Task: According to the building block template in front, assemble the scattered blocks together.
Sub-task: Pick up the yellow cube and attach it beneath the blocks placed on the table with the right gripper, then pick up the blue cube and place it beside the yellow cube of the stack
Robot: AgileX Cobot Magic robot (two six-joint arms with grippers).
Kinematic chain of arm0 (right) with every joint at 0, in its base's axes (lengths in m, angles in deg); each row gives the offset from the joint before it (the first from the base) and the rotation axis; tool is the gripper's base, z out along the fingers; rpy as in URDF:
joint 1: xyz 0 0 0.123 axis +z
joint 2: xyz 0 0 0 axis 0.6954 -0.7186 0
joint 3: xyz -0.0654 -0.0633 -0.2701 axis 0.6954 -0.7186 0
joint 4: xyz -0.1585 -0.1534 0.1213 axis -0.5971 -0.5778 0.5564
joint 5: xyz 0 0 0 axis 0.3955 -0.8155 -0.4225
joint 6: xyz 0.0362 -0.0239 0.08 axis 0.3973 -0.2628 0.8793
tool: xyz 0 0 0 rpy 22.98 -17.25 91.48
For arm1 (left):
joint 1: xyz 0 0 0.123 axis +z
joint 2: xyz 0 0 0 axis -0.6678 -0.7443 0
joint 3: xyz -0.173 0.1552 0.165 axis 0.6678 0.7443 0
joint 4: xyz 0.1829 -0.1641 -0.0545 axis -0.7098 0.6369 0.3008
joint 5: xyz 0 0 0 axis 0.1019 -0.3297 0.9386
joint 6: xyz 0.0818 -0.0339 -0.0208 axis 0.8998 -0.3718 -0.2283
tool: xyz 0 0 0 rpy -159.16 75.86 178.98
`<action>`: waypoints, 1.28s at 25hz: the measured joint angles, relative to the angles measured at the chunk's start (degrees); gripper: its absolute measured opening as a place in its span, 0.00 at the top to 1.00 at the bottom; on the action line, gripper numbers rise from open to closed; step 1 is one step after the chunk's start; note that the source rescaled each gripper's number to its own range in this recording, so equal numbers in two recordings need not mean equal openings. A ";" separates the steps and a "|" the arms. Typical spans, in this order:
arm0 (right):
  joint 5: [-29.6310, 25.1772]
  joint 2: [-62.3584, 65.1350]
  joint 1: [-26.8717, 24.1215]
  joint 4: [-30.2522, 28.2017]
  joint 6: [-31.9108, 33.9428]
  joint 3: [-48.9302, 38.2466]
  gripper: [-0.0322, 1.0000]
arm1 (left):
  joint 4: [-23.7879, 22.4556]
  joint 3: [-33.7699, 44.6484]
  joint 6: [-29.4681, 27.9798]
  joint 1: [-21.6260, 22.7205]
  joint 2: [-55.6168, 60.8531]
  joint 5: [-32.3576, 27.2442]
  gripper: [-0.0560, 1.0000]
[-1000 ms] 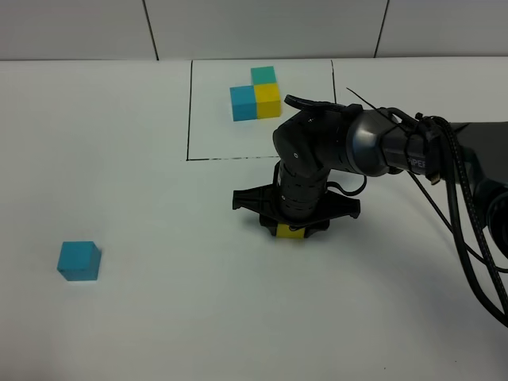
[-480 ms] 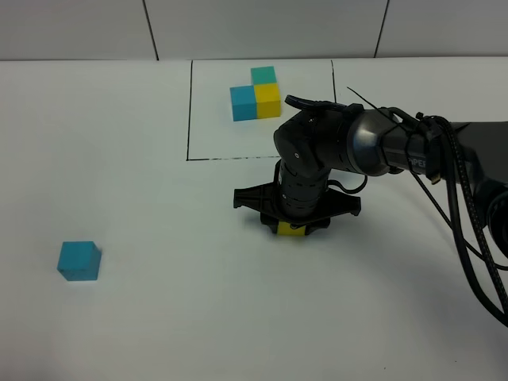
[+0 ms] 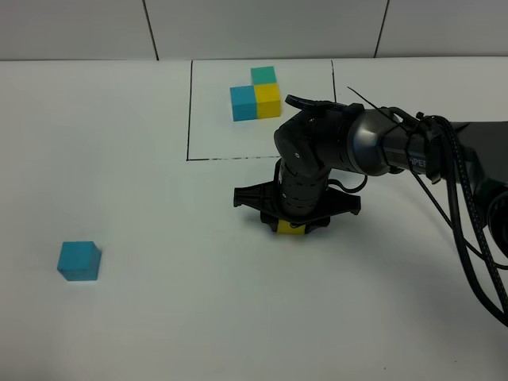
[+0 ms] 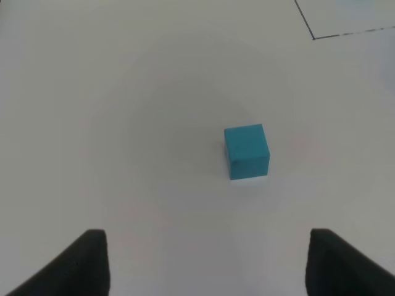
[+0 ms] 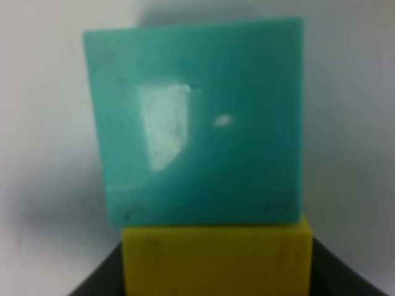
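On the white worktop (image 3: 159,317) the right claw (image 3: 291,228) pinches the yellow block (image 5: 216,259) against the green block (image 5: 197,123). The left claw (image 4: 207,265), wide open and empty, should likely fetch the blue block (image 4: 247,151) next.

Template (image 3: 258,97): blue, yellow, teal-green, black outline. Loose blue cube (image 3: 79,260), yellow cube (image 3: 290,229), teal-green cube (image 5: 197,123). White table (image 3: 159,317).
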 joint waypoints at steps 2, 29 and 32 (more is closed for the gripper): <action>0.00 0.00 0.00 0.00 0.00 0.00 0.95 | 0.00 0.00 0.00 0.00 0.00 0.00 0.44; -1.83 2.57 -0.08 -4.71 -4.45 -0.23 0.05 | 0.00 0.00 -0.05 0.00 0.00 0.00 0.44; -5.12 5.63 -0.13 -6.12 -8.08 -0.28 0.01 | 0.00 0.00 -0.05 0.00 0.00 0.00 0.44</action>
